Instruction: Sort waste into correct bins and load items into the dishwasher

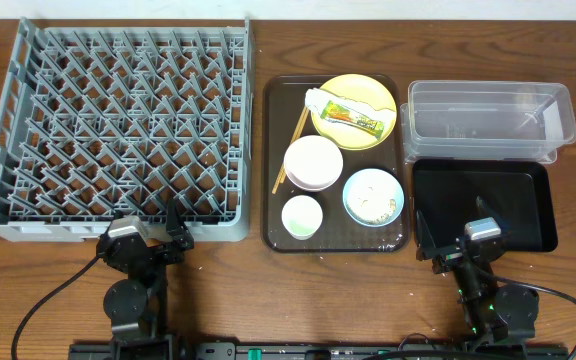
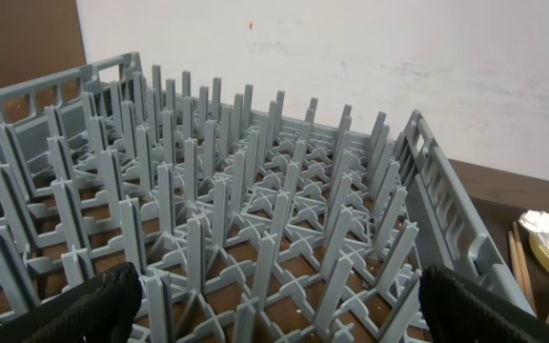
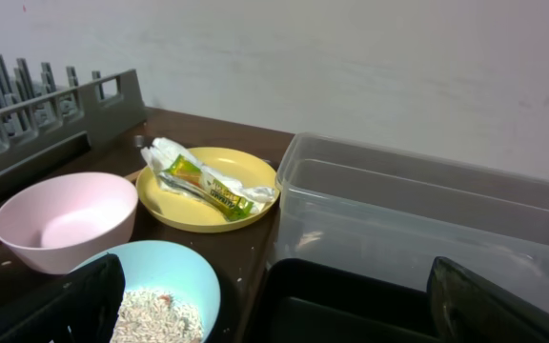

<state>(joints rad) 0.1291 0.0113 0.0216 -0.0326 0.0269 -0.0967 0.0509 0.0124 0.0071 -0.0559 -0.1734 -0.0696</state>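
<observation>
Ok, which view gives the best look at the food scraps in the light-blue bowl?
Right wrist: the food scraps sit close up with single grains showing, though the frame edge cuts the light-blue bowl. Overhead shows the whole bowl but the scraps only as a whitish patch. Left wrist does not show them.

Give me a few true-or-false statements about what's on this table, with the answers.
1. The dish rack holds no dishes. True.
2. The snack wrapper lies in the light-blue bowl. False: it lies on the yellow plate; that bowl holds rice-like scraps.
3. Both end effectors grip something. False: the left end effector and the right end effector are open and empty.
4. The chopsticks lie on the brown tray, beside the white bowl. True.
</observation>
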